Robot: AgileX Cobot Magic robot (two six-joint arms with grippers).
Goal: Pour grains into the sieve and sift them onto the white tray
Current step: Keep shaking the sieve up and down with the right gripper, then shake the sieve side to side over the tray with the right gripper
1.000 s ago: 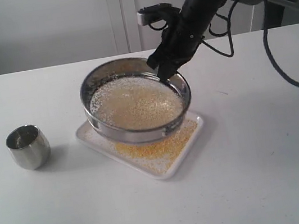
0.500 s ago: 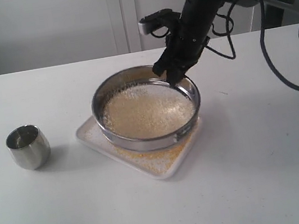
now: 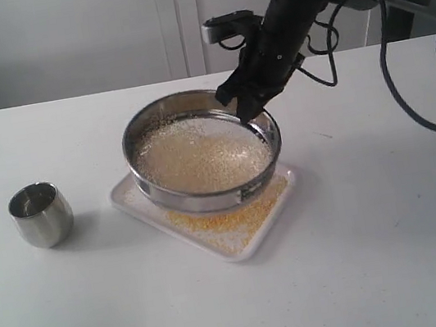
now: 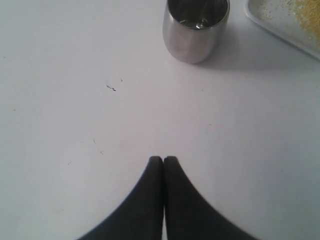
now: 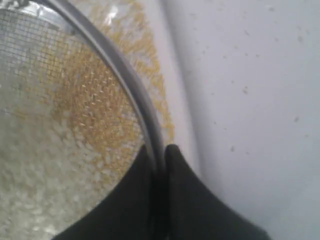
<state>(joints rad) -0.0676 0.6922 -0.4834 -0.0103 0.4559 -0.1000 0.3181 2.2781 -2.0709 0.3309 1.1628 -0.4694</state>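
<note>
**A:** What is seen at the far left?

**B:** A cup [image 3: 40, 213] is stood on the table, at 9 o'clock from the tray [image 3: 126, 199]. The left claw [image 4: 163, 159] is pressed together near the cup, and nothing is held in it.

**A:** And in the middle?

**B:** The sieve [image 3: 199, 202] is held over the tray. Pale grains [image 3: 200, 156] are spread across its mesh. Yellow ones are piled on the tray, mostly from 4 to 6 o'clock. It cannot be told if the sieve is touching the tray.

**A:** How is the sieve held?

**B:** Its rim is pinched by the right claw [image 3: 245, 113] at about 2 o'clock. One finger is set inside the rim and one outside.

**A:** Which step is this?

**B:** The pouring looks done, so this is judged to be the sifting. Much yellow is already down.

**A:** What is needed next?

**B:** Small, level shakes are called for, with the pinch kept tight. The sieve should be held right above the tray, so that grains are not dropped on the table.
</note>
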